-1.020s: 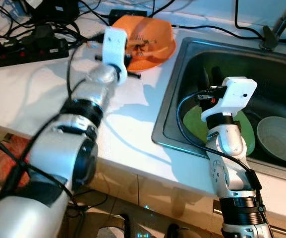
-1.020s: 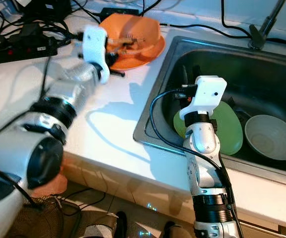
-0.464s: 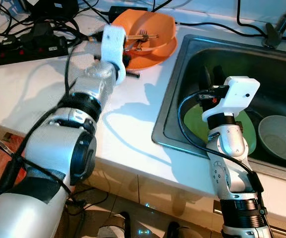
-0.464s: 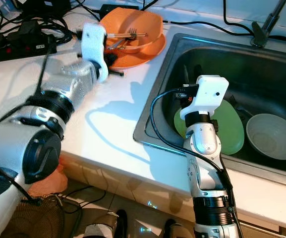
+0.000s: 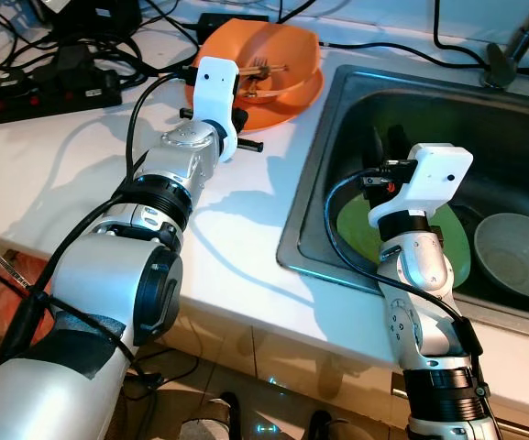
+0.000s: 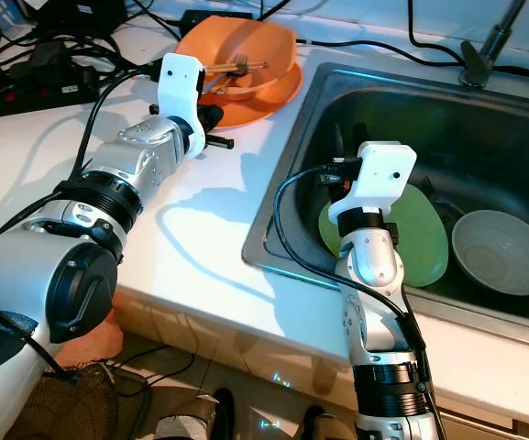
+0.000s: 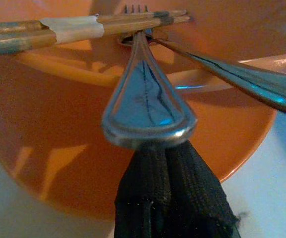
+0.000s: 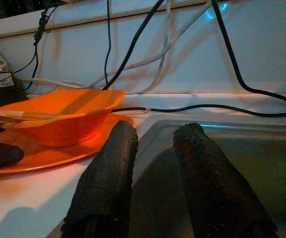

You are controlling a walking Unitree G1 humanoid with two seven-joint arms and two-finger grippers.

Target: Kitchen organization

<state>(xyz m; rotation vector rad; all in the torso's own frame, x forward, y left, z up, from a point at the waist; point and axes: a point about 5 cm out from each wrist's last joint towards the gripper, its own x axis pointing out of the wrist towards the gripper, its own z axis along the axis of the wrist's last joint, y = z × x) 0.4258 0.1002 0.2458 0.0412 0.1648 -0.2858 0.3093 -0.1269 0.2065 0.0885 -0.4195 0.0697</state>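
Reaching across the white table (image 5: pixel 53 156), the left gripper (image 7: pixel 168 171) has its jaws pressed together just below the rounded handle end of a fork (image 7: pixel 145 99); whether they pinch it I cannot tell. The fork lies in the orange bowl (image 5: pixel 278 57) beside taped wooden chopsticks (image 7: pixel 58 30) (bowl on an orange plate (image 6: pixel 264 99)). The right gripper (image 8: pixel 155 148), jaws parted and empty, hangs over the sink (image 5: pixel 484 110) above a green plate (image 6: pixel 424 243).
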